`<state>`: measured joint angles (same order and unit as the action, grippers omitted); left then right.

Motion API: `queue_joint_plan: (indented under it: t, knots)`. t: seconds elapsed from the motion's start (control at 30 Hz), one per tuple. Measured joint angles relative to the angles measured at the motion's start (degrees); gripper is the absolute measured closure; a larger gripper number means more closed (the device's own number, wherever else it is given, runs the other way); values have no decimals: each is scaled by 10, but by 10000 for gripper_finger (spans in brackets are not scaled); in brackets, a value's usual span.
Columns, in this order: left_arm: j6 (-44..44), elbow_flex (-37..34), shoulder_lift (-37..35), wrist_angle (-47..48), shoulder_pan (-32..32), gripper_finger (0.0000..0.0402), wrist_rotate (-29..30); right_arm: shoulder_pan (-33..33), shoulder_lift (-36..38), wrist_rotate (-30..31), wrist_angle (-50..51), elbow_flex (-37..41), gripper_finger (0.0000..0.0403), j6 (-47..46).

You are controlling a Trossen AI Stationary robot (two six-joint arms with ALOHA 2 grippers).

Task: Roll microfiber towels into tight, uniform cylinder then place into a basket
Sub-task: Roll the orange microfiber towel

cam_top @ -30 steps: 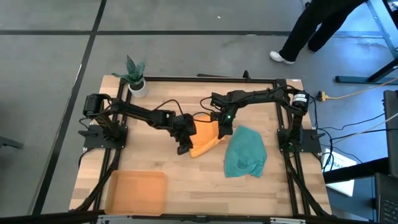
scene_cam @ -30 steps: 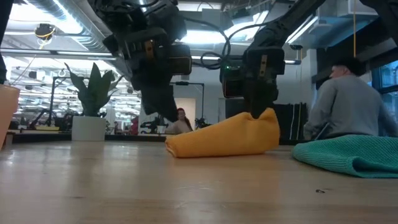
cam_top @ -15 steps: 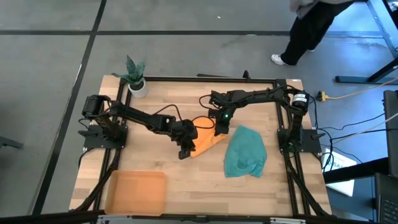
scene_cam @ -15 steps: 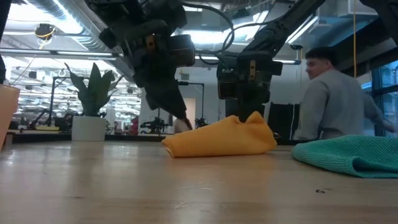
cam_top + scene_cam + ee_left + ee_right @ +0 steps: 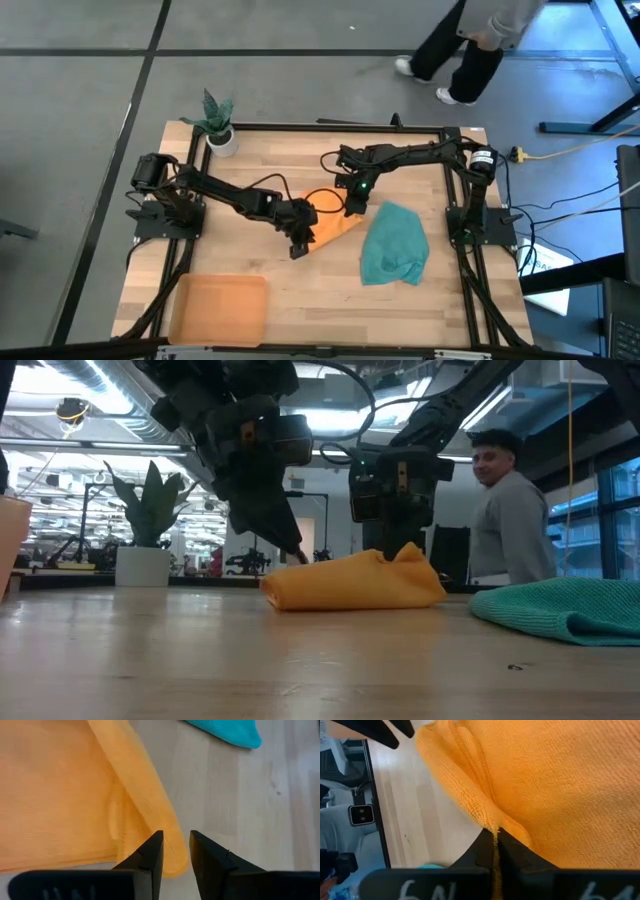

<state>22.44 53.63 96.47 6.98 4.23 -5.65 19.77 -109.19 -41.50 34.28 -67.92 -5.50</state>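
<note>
We look down on a pale wooden tabletop (image 5: 260,150) framed by black rails. At its middle lies the bright orange microfiber towel (image 5: 333,222), folded into a loose wedge. The right hand (image 5: 352,206) is closed on a pinched fold at the towel's right end; its wrist view shows both dark fingers (image 5: 507,854) pressed together on the cloth. The left hand (image 5: 299,243) sits at the towel's near-left corner with its fingers (image 5: 150,857) slightly parted just beside the hem; whether they touch the cloth we cannot quite tell. The crumpled teal blue-green microfiber towel (image 5: 394,245) lies just right of the orange one. The shallow orange-tan translucent basket (image 5: 219,309) rests at the tabletop's near-left corner, well apart from both towels. A small white plant pot (image 5: 221,139) stands at the far-left corner.
</note>
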Motion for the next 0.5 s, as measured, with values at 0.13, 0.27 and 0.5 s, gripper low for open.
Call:
queue_joint_plan:
  t: [0.13, 0.27, 0.5]
  knots:
    - [1, 0, 0, 0, 0, 317, 26, 3, 0, 0, -1, 0, 391, 0]
    - [37, 0, 0, -2, -1, 317, 40, 4, 0, 0, -1, 0, 391, 0]
    - [79, 0, 24, -20, 9, 317, 33, 4, 0, 0, -2, 0, 391, 7]
